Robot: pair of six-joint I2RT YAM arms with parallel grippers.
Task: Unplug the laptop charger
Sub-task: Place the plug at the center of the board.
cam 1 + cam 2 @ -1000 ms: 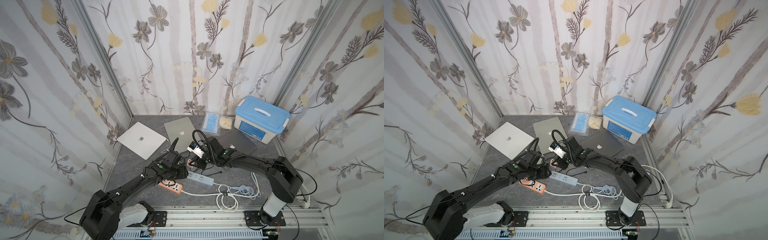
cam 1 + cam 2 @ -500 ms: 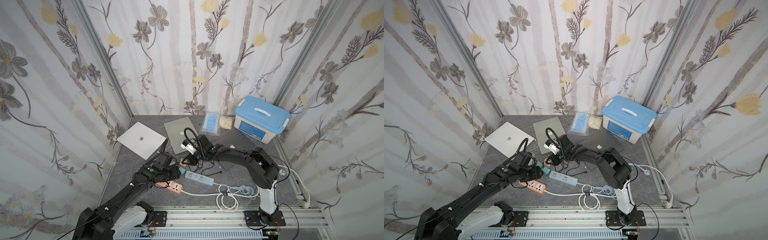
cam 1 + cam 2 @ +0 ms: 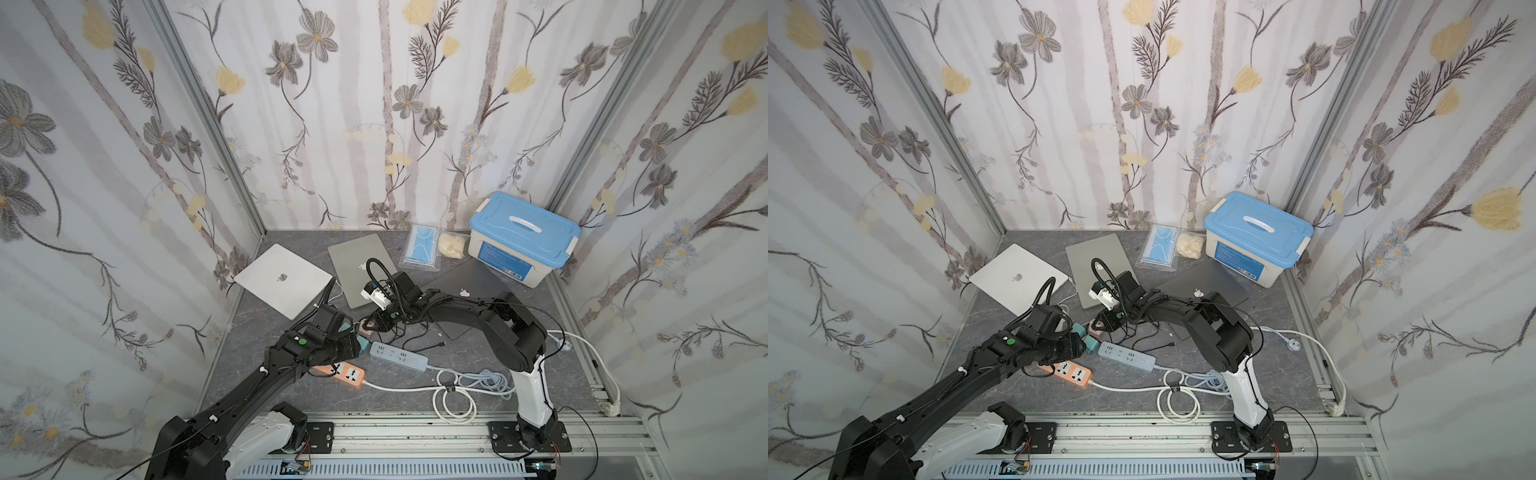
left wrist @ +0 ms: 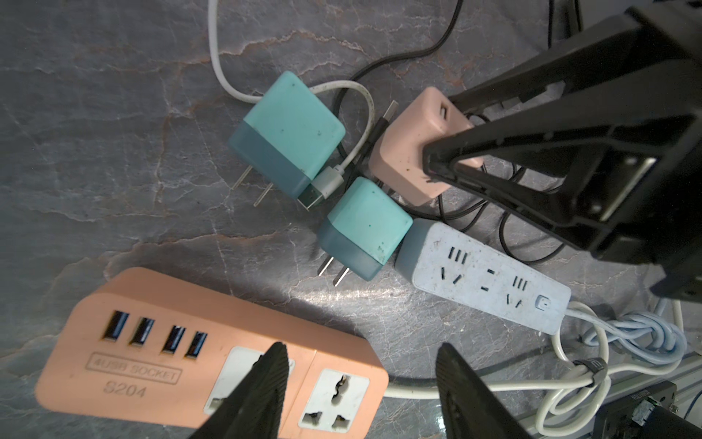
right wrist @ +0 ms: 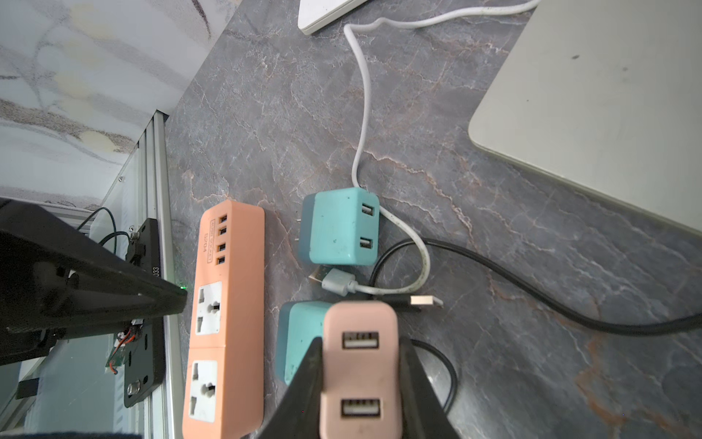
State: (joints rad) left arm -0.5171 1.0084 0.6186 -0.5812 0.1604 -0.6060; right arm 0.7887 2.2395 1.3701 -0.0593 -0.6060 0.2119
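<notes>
My right gripper is shut on the pink charger, a small block with two USB ports; it sits in neither power strip. In both top views the pink charger is low over the table's middle. My left gripper is open above the socket end of the orange power strip, with nothing between its fingers. Two teal chargers lie unplugged on the table with bare prongs. A white cable's USB plug lies loose between them.
A blue-white power strip lies beside the orange one, its coiled cords near the front rail. A white laptop, a grey laptop and a dark laptop lie behind. A blue-lidded box stands back right.
The right arm has folded its elbow and carried the pink charger a little to the left. The left gripper's jaws have spread somewhat wider over the orange strip.
</notes>
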